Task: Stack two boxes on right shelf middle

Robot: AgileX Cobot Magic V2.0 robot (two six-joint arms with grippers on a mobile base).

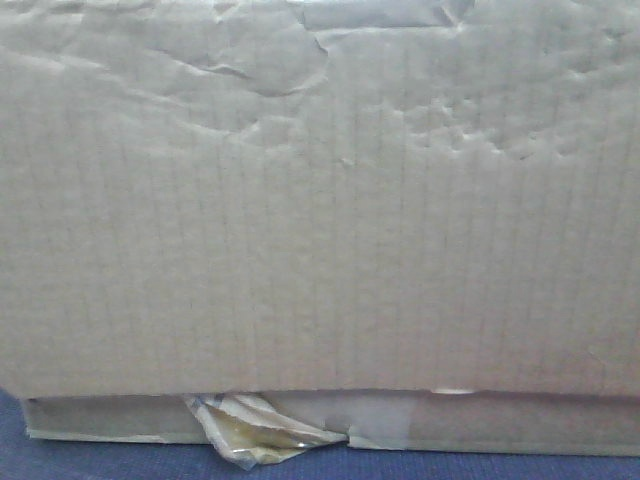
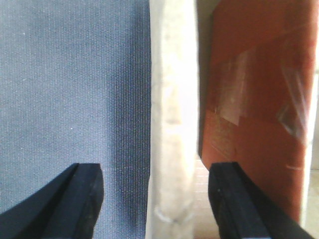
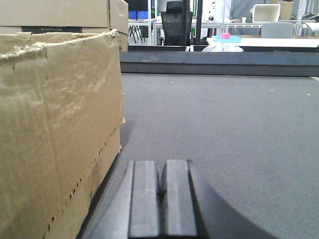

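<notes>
Carpet (image 3: 224,124) lies open from 12 to 3 o'clock of the right gripper (image 3: 159,172), jaws pressed together on nothing; box (image 3: 60,139) corner stands upright at 9. Up front its wide face runs 9 to 3, tape scrap (image 1: 255,430) at 6. Jaws of the left gripper (image 2: 157,172) sit wide, straddling a pale edge (image 2: 172,99).

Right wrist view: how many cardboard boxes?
2. One torn-edged cardboard box close at frame left, beside the right gripper; a second box behind it, top left. Others may be hidden behind them.
</notes>
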